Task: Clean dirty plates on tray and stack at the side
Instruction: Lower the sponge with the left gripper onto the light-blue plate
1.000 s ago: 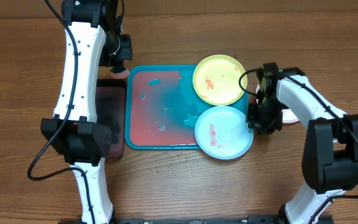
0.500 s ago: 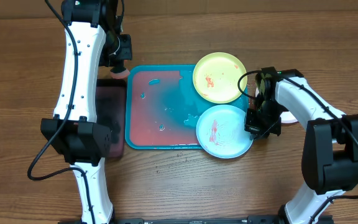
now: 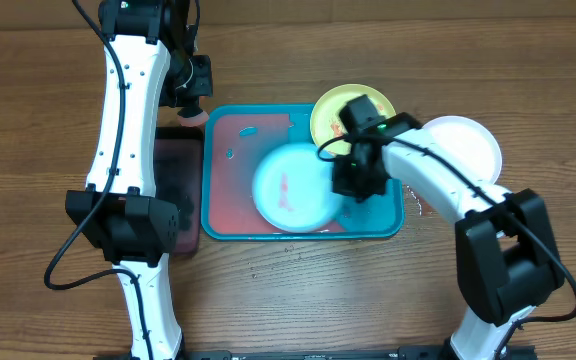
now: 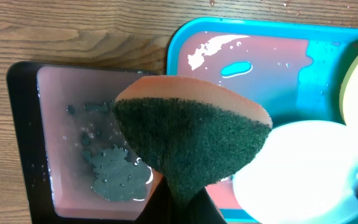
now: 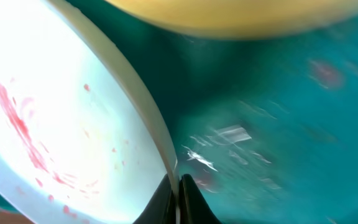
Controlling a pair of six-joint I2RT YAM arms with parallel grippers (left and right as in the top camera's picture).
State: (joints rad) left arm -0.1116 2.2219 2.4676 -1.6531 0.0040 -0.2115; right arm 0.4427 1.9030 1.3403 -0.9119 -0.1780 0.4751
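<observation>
The light blue plate (image 3: 296, 190), smeared red, lies in the middle of the teal tray (image 3: 230, 215). My right gripper (image 3: 354, 186) is shut on its right rim; in the right wrist view the rim of the plate (image 5: 61, 112) runs between the closed jaws of that gripper (image 5: 178, 186). The lime-green plate (image 3: 330, 108) sits at the tray's far right corner, partly under the right arm. A white plate (image 3: 463, 150) rests on the table to the right of the tray. My left gripper (image 3: 193, 100) is shut on an orange sponge with a green pad (image 4: 191, 137), held over the tray's far left corner.
A small black tray (image 3: 176, 190) with pinkish water (image 4: 73, 137) lies against the left side of the teal tray (image 4: 260, 50). Water pools and reddish film cover the teal tray's left part. The left arm stands along the table's left side.
My right gripper has closed on the light blue plate's rim and pulled it left, from the tray's near right corner to the middle. The white plate now shows. The left arm has not moved.
</observation>
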